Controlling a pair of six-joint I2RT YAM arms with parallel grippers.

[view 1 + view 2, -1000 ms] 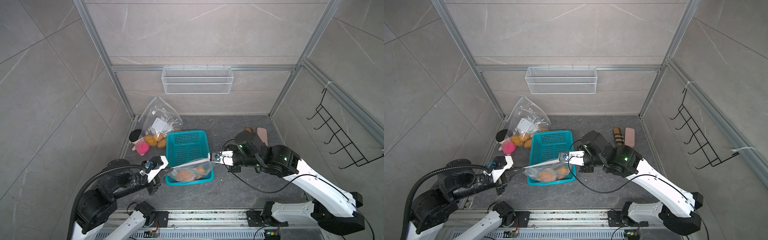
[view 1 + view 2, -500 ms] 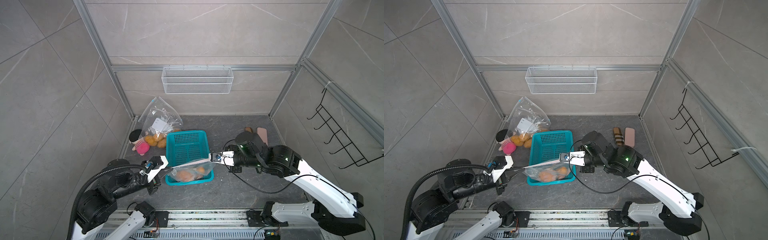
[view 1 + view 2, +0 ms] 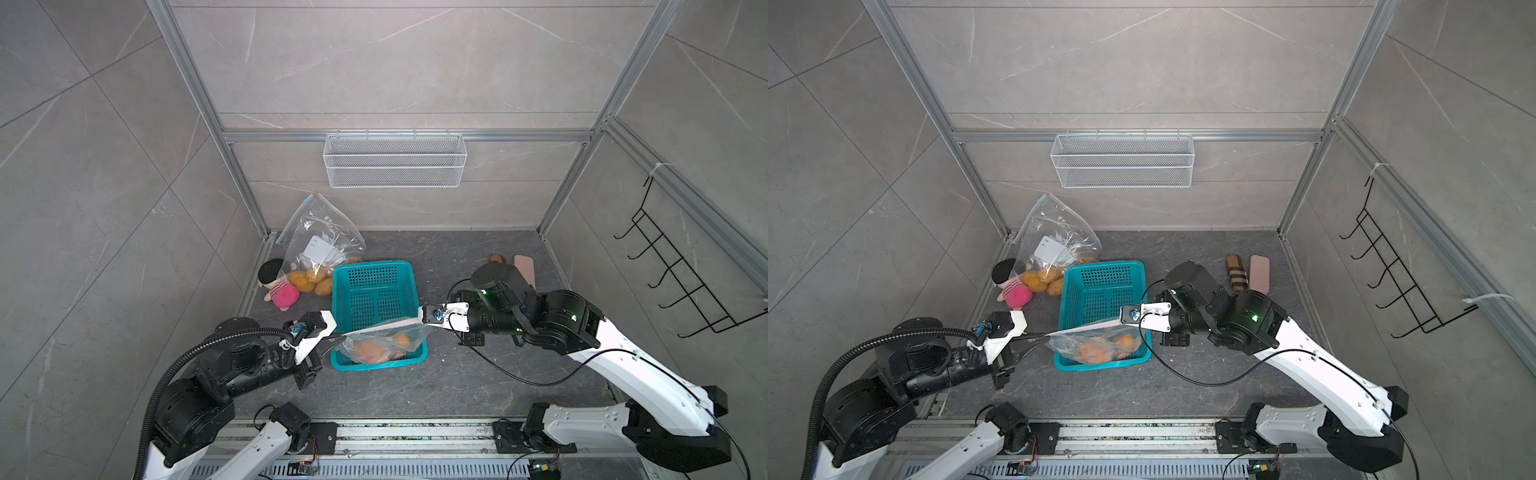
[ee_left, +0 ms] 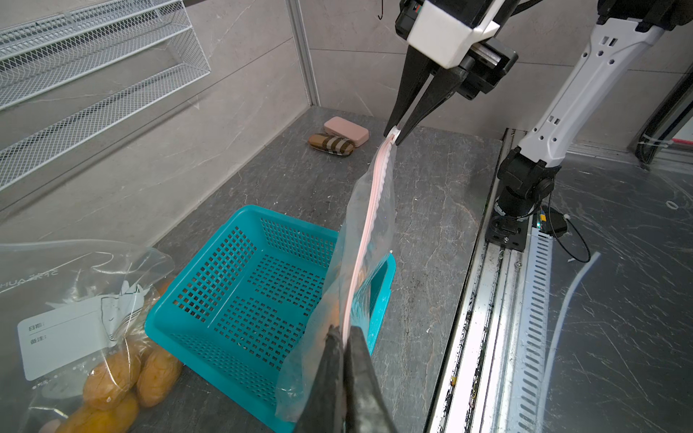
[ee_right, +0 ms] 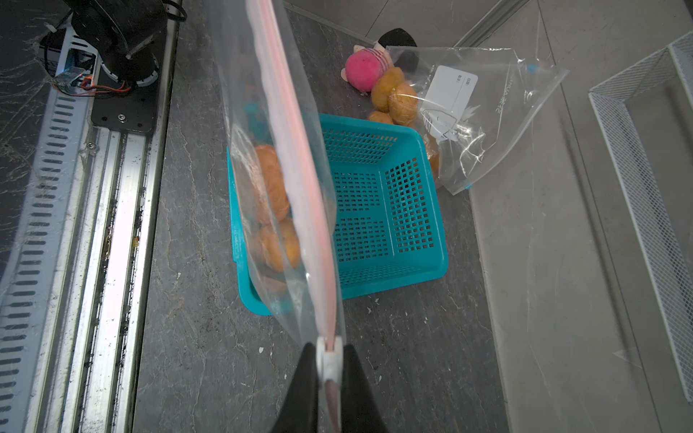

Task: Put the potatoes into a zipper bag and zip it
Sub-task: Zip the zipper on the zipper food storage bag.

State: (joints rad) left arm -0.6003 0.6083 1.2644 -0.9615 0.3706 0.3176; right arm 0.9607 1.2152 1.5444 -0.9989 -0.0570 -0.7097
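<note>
The left gripper was pressed shut on one end of the zipper bag, at its pink seal. The right gripper pinched the white slider at the other end. The bag hung taut between them at the near end of the teal basket, with potatoes inside it. Farther back lay a second bag holding more potatoes, beside a pink plush doll.
</note>
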